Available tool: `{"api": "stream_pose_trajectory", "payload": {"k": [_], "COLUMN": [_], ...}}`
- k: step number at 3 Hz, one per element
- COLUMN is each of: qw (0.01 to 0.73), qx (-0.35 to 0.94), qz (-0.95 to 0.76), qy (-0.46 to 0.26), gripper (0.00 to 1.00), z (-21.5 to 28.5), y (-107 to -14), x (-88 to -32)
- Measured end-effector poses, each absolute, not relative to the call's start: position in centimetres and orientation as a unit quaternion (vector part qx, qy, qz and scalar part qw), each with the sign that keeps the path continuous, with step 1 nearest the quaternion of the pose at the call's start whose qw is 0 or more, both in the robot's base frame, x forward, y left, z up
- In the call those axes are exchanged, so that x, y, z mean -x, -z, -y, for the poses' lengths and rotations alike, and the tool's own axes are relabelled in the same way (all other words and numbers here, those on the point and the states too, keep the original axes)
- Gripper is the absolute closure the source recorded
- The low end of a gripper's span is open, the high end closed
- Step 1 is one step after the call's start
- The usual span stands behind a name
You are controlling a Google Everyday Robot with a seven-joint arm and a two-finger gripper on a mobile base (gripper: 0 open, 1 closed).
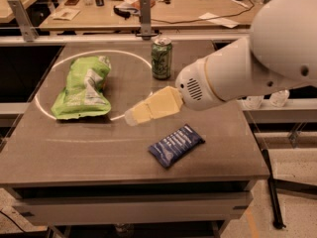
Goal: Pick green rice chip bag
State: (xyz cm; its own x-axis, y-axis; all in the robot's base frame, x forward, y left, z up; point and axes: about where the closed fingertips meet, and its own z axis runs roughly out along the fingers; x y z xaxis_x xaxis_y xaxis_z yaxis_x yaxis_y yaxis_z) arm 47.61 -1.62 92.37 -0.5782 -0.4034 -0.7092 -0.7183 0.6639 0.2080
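The green rice chip bag (82, 88) lies flat on the left of the grey table (74, 148), inside a white circle marked on the top. It is lime green with a white and grey panel. My gripper (132, 116) is the pale yellow tip of the white arm (247, 68) that reaches in from the right. It hangs over the middle of the table, a short way right of the bag's lower end and apart from it. Nothing shows in it.
A green drink can (161, 58) stands upright at the back centre, just behind the gripper. A small dark-blue packet (176, 145) lies near the front right. A cluttered wooden bench (188, 9) runs behind a metal rail.
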Motion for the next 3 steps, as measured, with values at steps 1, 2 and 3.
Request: {"api": "stream_pose_trajectory", "payload": {"k": [1,2,3], "qw": [0.308,0.309,0.306], "qx": [0.330,0.330,0.315], "qz": [-0.849,-0.849,-0.854], "qy": [-0.275,-0.275,-0.280], "gripper": [0.00,0.00,0.00], "z": [-4.4,-4.4,-6.0], "y": [-91.0,-91.0,-90.8], "x": [-50.7,-50.7,-51.1]}}
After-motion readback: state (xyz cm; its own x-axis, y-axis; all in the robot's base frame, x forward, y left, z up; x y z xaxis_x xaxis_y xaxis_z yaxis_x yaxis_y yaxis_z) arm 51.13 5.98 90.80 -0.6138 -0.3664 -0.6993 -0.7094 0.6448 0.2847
